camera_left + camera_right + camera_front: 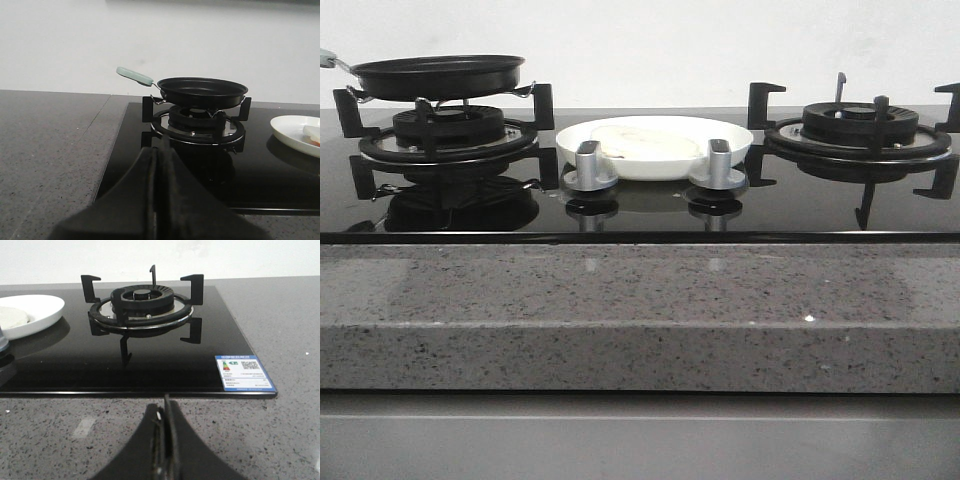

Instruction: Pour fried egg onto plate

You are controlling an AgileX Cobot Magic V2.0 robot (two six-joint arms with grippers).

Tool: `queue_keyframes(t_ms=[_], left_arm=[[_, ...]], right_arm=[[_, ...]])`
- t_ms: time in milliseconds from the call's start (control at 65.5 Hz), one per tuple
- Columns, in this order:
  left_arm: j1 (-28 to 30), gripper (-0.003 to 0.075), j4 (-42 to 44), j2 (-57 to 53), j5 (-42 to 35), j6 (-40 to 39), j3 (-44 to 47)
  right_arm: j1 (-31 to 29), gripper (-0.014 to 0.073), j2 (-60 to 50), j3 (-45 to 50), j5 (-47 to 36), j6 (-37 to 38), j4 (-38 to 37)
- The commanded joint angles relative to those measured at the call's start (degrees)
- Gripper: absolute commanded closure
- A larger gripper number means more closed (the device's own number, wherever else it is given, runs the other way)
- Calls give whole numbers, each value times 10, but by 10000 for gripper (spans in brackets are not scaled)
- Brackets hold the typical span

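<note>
The glossy black glass hob [640, 215] spans the speckled grey stone counter [640, 320]. The wide glossy white plate [655, 160] sits centre, between the burners, and holds the pale cream fried egg [645, 142]. The black frying pan [438, 76], apparently emptied, rests on the left burner, nearer the left gripper [159, 150]; its mint handle [134, 76] points far-left. Both grippers, the right gripper [165, 412] included, are pressed together, pinching nothing.

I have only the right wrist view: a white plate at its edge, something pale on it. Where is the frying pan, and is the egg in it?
Observer: The frying pan sits on the left burner; the left wrist view shows it empty.
Operator: So the pale thing is the egg?
Observer: Yes, the fried egg lies flat on the plate, between the two burners.
Operator: And the left end effector?
Observer: The left end effector is shut on nothing, apart from the frying pan.
</note>
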Motion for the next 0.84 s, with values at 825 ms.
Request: queue_keyframes(t_ms=[825], left_arm=[[-5,740,-4,-8,-48,1,4]], right_arm=[[-2,700,-12,-4,-84,-4,-6]])
